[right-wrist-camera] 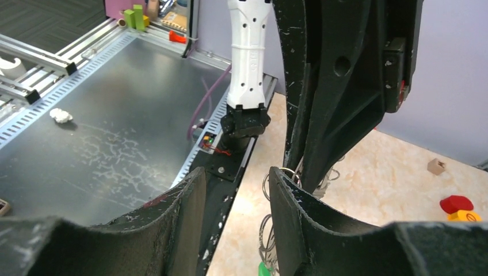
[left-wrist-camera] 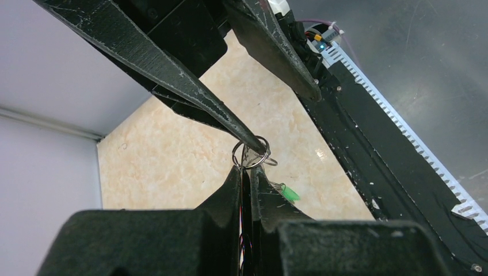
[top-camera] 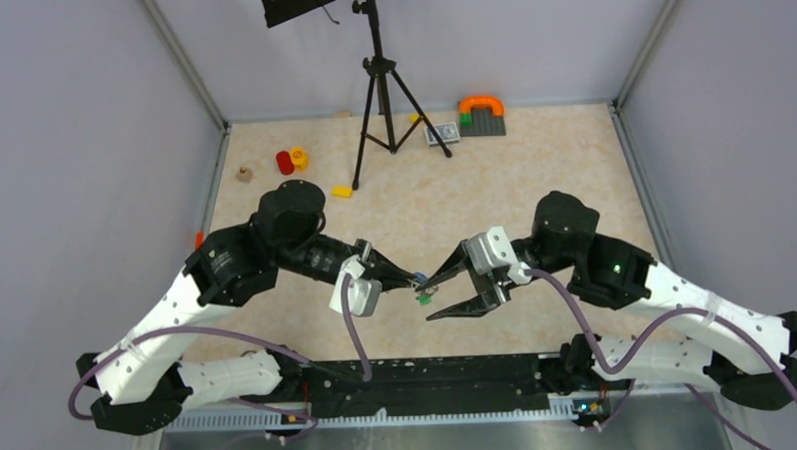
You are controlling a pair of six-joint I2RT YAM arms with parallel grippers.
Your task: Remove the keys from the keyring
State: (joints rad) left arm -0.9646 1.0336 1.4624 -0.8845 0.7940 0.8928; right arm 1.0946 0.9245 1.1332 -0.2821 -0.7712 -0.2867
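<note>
A thin silver wire keyring is pinched between the tips of my left gripper, which is shut on it above the table. Smaller wire loops and a green-tagged key dangle below the ring; the other keys cannot be made out. My right gripper is open, facing the left one. One of its fingertips touches the keyring's top, while the other finger stands apart. In the right wrist view the keyring sits against the outer side of the right finger, nothing is between the jaws, and the loops hang lower.
A black tripod stands at the back centre. Small toys lie around it: red and yellow pieces, a yellow block, a wooden cube and an orange arch on a grey plate. A black rail runs along the near edge.
</note>
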